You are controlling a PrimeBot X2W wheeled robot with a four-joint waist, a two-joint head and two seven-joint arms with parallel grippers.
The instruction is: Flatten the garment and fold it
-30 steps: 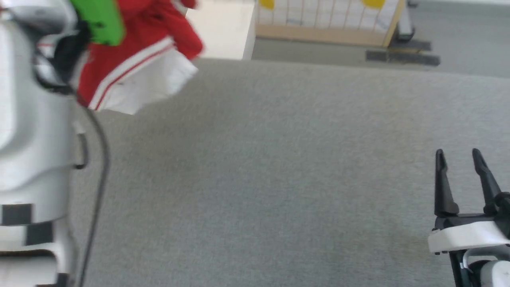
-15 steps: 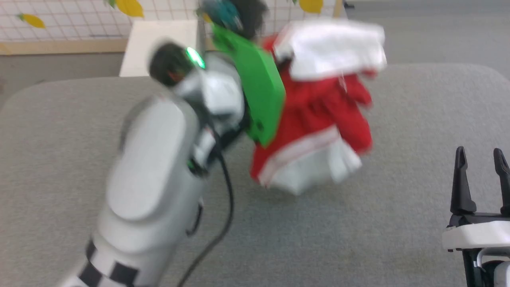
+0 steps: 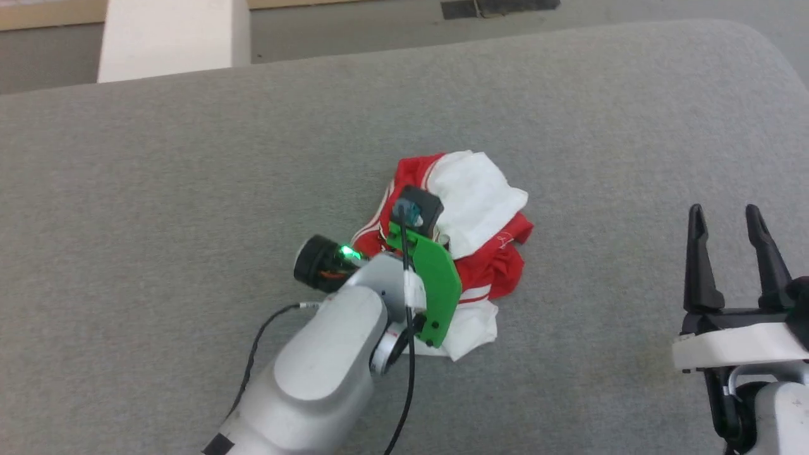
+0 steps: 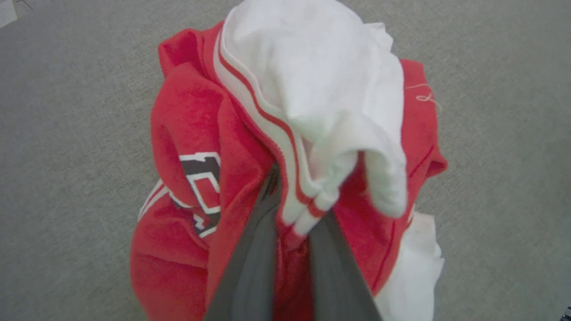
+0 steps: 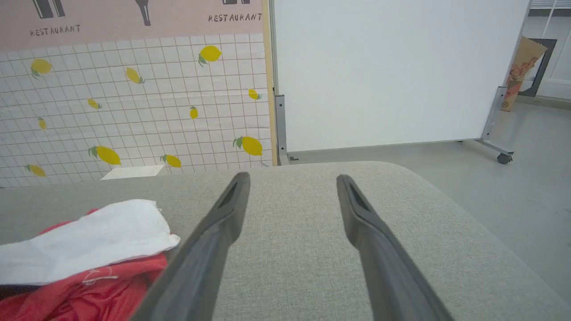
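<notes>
Jersey T-shirt (image 3: 480,189) down, unflattened
Left gripper (image 4: 296,209), pinching its striped band (image 4: 308,209), has lowered it onto the grey cushion (image 3: 189,189); right gripper (image 3: 727,218) gapes empty.

I'm seeing head camera swinging, whole view shifting; I'm bringing left gripper (image 4: 296,200) down toward middle; garment (image 3: 480,208), earlier dangling blurred in air, now settling bunched on grey surface (image 3: 189,189); blur clearing

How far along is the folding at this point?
Done: nothing; the shirt lies bunched on the grey cushion. In hand: the left pincer is shut on its striped band. Left: spread it flat, then fold; the right pincer stands open, empty.
</notes>
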